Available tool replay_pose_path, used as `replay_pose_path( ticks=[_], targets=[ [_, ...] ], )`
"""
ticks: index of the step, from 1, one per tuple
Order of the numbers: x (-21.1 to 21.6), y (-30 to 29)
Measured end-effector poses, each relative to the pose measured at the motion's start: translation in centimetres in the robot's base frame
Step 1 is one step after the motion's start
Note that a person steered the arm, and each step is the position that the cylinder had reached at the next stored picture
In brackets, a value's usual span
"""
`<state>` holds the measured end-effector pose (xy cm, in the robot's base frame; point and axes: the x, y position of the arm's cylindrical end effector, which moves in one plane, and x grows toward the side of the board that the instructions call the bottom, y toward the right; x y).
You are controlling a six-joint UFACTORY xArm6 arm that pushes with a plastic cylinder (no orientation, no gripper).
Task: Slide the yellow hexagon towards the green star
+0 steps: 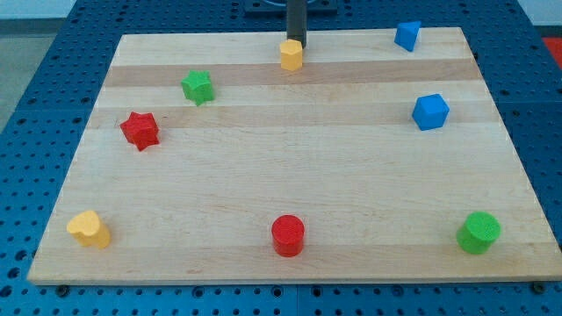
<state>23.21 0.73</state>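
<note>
The yellow hexagon (291, 54) sits near the top edge of the wooden board, about at its middle. The green star (198, 87) lies to the hexagon's left and a little lower. My tip (296, 41) is the lower end of the dark rod that comes down from the view's top. It stands right behind the hexagon, at its upper right side, touching it or nearly so.
A red star (140, 130) lies lower left of the green star. A yellow heart-like block (90, 229), a red cylinder (288, 235) and a green cylinder (479, 233) stand along the bottom. Two blue blocks (407, 35) (430, 111) are at the right. The board (290, 167) rests on a blue pegboard.
</note>
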Motion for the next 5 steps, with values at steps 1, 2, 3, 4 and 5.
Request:
replay_pose_path(
  ticks=[1,2,3,4,5],
  targets=[
    [1.1,0.0],
    [2.1,1.1],
    [2.8,3.8],
    [2.9,4.7],
    [3.8,4.2]
  ],
)
